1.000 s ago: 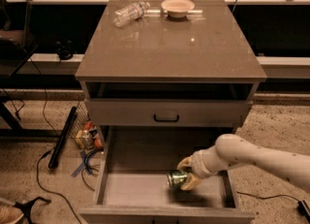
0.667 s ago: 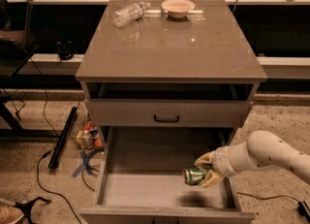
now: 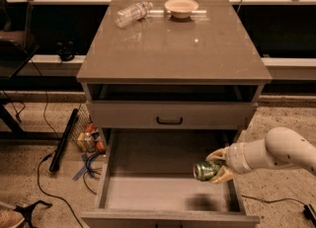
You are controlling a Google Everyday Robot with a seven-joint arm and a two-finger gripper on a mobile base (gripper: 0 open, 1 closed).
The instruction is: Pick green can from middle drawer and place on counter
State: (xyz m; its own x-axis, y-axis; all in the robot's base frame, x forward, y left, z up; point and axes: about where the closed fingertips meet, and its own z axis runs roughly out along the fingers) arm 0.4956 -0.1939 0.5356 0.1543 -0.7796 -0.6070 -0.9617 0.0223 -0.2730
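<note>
My gripper (image 3: 216, 165) is shut on the green can (image 3: 205, 171), a small shiny green can lying sideways between the fingers. It hangs above the right side of the open middle drawer (image 3: 148, 192), whose bare grey floor shows the can's shadow. My white arm (image 3: 276, 153) comes in from the right. The glossy grey-brown counter (image 3: 173, 49) tops the cabinet, well above and behind the can.
A clear plastic water bottle (image 3: 132, 13) and a pale bowl (image 3: 181, 7) lie at the counter's back edge. A closed drawer front with a black handle (image 3: 169, 120) is above the open drawer. Cables, a black bar (image 3: 63, 140) and small clutter lie on the floor left of the cabinet.
The gripper has lifted the green can off the drawer floor and carried it up and to the right; the arm has drawn back toward the right.
</note>
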